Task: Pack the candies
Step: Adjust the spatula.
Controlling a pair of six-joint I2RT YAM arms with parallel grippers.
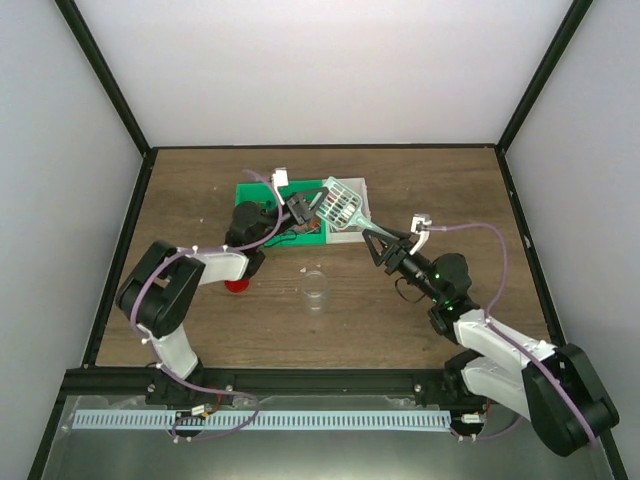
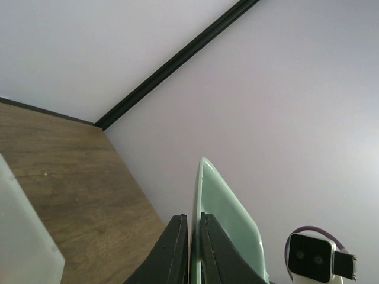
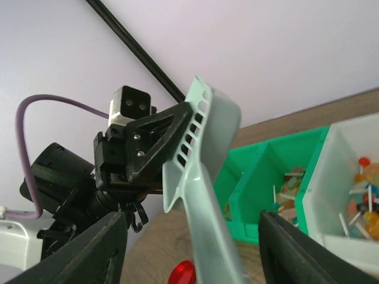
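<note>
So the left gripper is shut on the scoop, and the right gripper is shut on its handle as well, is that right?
Not quite. The right gripper is open: the right wrist view shows its fingers standing either side of the scoop handle with gaps. The left gripper is shut on the scoop, as you said.

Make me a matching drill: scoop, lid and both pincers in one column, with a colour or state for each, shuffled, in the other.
Column one:
1 scoop
2 lid
3 left pincer
4 right pincer

Column two:
A red
B open, fingers either side of the scoop's handle
C pale green
D shut on the scoop's edge

Pairs: 1-C, 2-A, 3-D, 4-B
</note>
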